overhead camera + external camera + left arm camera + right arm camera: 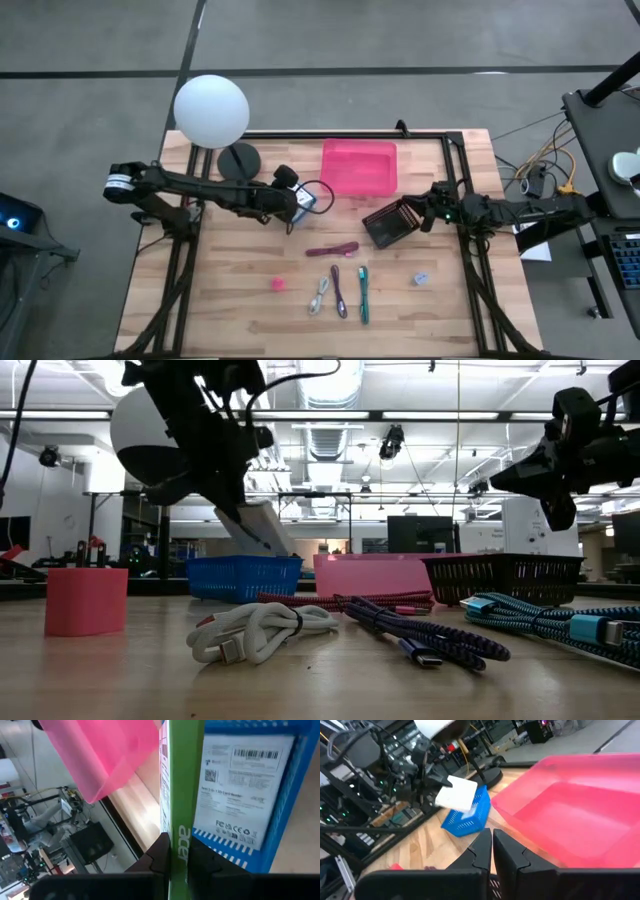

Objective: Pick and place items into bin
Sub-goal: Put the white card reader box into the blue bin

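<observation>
My left gripper (178, 855) is shut on a flat white box (262, 528) with a green "acer" edge, over a small blue basket (306, 201) near the table's middle. My right gripper (492, 845) is shut and empty, hovering by the black basket (388, 224). The pink bin (358, 167) stands at the far edge. Lying on the table nearer me are a maroon cable (332, 249), a white cable (319, 296), a purple cable (340, 291), a teal cable (364, 294), a small pink block (278, 284) and a tiny grey piece (421, 278). My left gripper pinches the box between its two fingers on the narrow green edge (181, 827), beside the logo. The fingers slant down from the table's left. The box (457, 795) hangs tilted, its lower end dipping inside the blue basket's rim (245, 563); whether it touches the bottom I cannot tell.
A white globe lamp (211, 110) on a black base (239, 161) stands at the far left, close to my left arm. A dark frame runs along the table's far and right edges. Bare wood lies at the near left and near right.
</observation>
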`<state>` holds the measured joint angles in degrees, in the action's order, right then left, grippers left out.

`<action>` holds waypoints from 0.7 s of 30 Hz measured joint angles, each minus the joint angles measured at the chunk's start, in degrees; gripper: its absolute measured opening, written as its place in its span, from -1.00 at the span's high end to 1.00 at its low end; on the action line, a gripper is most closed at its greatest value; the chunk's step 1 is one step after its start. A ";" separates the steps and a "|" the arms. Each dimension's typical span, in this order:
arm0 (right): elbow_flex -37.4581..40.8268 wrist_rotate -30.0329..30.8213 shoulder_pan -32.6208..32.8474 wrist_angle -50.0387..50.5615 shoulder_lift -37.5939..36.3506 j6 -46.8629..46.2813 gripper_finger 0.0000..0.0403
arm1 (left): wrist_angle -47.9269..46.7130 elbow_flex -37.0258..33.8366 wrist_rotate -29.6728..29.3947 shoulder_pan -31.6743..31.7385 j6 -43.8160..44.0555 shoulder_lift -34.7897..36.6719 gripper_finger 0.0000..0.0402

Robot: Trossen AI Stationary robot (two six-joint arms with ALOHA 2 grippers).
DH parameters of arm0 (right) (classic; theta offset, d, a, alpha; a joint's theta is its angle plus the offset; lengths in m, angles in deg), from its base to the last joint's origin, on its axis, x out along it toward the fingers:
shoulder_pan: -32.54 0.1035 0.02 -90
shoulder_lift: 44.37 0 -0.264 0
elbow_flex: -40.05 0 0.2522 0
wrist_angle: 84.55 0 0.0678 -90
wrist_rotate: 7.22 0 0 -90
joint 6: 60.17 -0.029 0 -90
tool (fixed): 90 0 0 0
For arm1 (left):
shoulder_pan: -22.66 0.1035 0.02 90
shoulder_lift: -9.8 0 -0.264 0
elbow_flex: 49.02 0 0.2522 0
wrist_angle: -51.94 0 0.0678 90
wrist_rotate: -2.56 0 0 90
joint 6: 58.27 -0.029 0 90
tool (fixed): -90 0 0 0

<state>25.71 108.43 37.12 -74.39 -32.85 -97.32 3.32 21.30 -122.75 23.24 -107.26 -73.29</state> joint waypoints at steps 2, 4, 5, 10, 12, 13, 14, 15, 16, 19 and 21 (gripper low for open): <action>0.00 -0.05 0.02 0.00 0.62 -0.56 0.96 | 1.93 -0.89 -0.03 0.57 -0.68 0.00 0.90; 0.00 0.02 -0.01 -0.04 1.29 -1.70 0.96 | 3.34 -2.17 -0.12 0.94 -2.66 0.00 0.90; 0.00 -0.05 -0.01 0.03 1.58 -2.27 0.96 | 3.78 -2.73 -0.09 1.05 -3.69 0.00 0.90; 0.00 -0.11 -0.01 0.03 2.74 -2.99 0.96 | 4.97 -3.26 0.67 1.08 -3.91 -0.13 0.90; 0.00 -0.09 -0.01 -0.02 2.93 -3.24 0.96 | 4.85 -3.35 0.85 1.08 -3.87 -0.22 0.90; 0.00 -0.10 -0.01 0.00 2.92 -3.30 0.96 | 5.00 -3.35 0.94 1.09 -3.87 -0.22 0.90; 0.00 -0.11 0.02 0.00 2.95 -3.34 0.96 | 5.13 -3.35 1.21 1.13 -3.85 -0.22 0.90; 0.00 -0.11 -0.01 0.00 2.94 -3.39 0.96 | 5.13 -3.35 1.95 1.25 -3.81 -0.22 0.90; 0.00 -0.10 -0.01 -0.01 2.92 -3.40 0.96 | 5.11 -3.37 2.96 1.26 -3.76 -0.22 0.90; 0.00 -0.11 0.00 -0.02 2.87 -3.41 0.96 | 5.54 -3.61 5.24 1.32 -3.70 -0.22 0.90; 0.00 -0.11 0.02 -0.02 2.87 -3.41 0.96 | 6.17 -3.66 5.27 1.33 -3.72 -0.22 0.90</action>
<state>25.71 108.32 37.14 -74.41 -29.97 -100.73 9.49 17.64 -117.48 24.57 -110.98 -73.51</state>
